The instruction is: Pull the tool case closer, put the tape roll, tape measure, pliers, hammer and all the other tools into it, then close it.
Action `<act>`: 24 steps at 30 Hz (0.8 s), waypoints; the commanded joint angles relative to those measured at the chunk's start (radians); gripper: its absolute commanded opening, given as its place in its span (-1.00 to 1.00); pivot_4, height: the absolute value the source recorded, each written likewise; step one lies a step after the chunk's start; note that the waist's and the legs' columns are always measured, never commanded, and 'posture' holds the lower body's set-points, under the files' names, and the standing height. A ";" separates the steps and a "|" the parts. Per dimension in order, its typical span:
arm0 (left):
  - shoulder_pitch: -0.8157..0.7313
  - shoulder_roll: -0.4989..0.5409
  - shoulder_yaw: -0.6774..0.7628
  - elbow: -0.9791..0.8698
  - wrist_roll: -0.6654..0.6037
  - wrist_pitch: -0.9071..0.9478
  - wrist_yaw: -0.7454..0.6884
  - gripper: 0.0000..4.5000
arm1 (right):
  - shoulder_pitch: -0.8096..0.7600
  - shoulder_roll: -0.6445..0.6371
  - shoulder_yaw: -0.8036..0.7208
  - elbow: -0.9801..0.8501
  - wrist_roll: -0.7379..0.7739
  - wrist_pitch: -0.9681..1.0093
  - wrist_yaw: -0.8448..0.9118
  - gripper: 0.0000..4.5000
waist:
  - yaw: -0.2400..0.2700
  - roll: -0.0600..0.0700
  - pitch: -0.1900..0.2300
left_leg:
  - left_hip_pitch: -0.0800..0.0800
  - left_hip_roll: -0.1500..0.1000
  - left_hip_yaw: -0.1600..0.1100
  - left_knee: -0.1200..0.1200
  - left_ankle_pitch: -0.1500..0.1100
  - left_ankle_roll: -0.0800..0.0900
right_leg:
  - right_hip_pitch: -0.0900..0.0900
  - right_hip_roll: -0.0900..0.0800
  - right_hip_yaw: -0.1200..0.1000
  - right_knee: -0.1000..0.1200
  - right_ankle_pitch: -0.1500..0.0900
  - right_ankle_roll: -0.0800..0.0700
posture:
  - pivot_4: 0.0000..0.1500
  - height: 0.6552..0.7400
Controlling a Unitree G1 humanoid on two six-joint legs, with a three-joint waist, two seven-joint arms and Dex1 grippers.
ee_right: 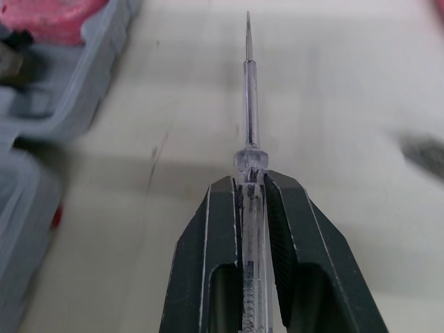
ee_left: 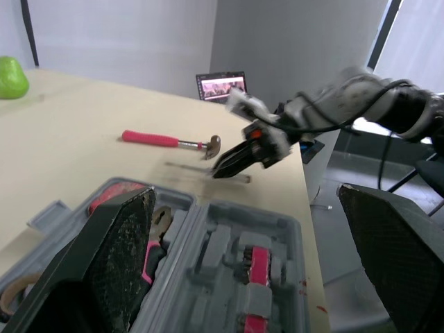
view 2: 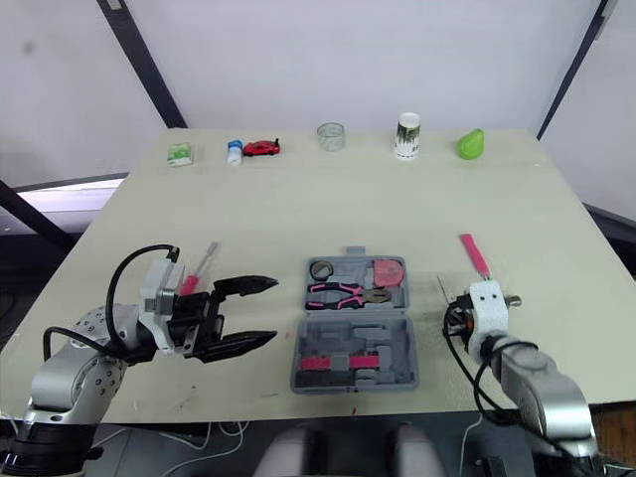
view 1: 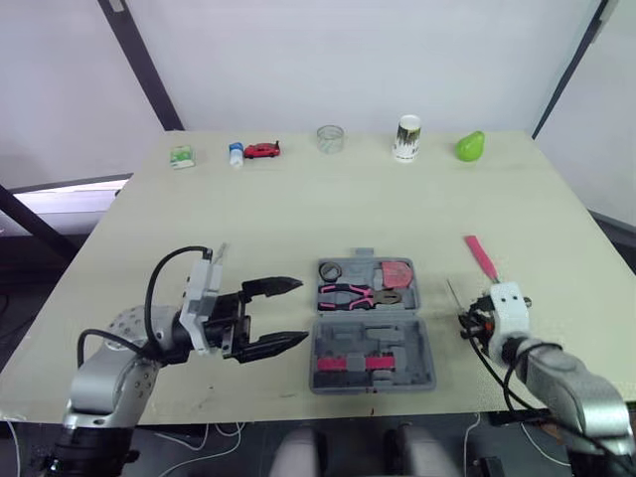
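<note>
Two arms reach in from the bottom of the head view, one at each lower corner, over a pale table [view 1: 298, 199]. At the lower left, the left arm is bent at the elbow and lies low near the front edge of the table. Its forearm points to the right, toward the middle of the picture. The left gripper [view 1: 298, 311] is spread wide, with nothing between its two black fingers. The tips stop just beside the left side of the tool case [view 1: 428, 343] and do not touch it. The grey case lies open and flat in the lower middle of the picture. In its upper half are the tape roll [view 1: 330, 270] at the left, the pliers [view 1: 348, 294] with pink handles below it, and the red tape measure [view 1: 396, 273] at the right. At the lower right, the right arm is bent too, and its white wrist sits just right of the case. The right gripper [ee_right: 251, 182] is squeezed tight on a clear screwdriver [ee_right: 250, 90], whose thin tip sticks out past the fingers, over bare table between the case and the hammer [view 1: 480, 256]. The hammer, with its pink handle, lies on the table right of the case, just above the right wrist in the picture.
</note>
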 commanded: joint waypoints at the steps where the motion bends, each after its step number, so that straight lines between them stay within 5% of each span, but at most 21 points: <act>1: 0.004 -0.005 0.001 -0.005 0.000 -0.027 -0.011 1.00 | 0.090 0.072 -0.007 -0.172 0.005 0.060 -0.087 -0.98 | -0.002 0.000 0.000 | 0.000 0.000 0.000 0.000 0.000 0.000 | 0.000 0.000 0.000 0.000 0.000 0.000 | 1.00 1.00; 12: -0.019 -0.002 -0.024 0.068 0.002 -0.089 -0.122 1.00 | 0.199 0.152 0.055 -0.137 -0.041 0.015 -0.141 -0.98 | -0.005 -0.002 -0.001 | 0.002 0.000 0.001 0.000 0.000 0.000 | 0.000 0.000 0.003 0.000 0.000 0.000 | 1.00 1.00; 16: -0.039 0.004 -0.023 0.103 -0.008 -0.069 -0.150 1.00 | 0.184 0.109 -0.003 -0.156 0.011 0.048 -0.084 -0.08 | -0.004 -0.003 -0.002 | 0.003 0.000 0.001 0.000 0.000 0.000 | 0.000 0.000 0.003 0.000 0.000 0.000 | 1.00 1.00; 22: -0.041 -0.011 -0.027 0.132 0.003 -0.085 -0.171 1.00 | 0.087 -0.099 -0.146 -0.268 0.249 0.307 0.131 0.91 | -0.002 -0.002 0.000 | 0.002 0.000 0.001 0.001 0.000 0.000 | 0.000 -0.001 0.004 -0.001 0.000 0.000 | 1.00 1.00; 24: -0.039 -0.018 -0.030 0.131 0.005 -0.089 -0.170 1.00 | 0.035 -0.246 -0.167 -0.259 0.306 0.337 0.238 0.96 | -0.005 -0.002 0.000 | 0.002 0.000 0.001 0.001 0.000 0.000 | 0.000 0.000 0.004 -0.001 0.000 0.000 | 1.00 1.00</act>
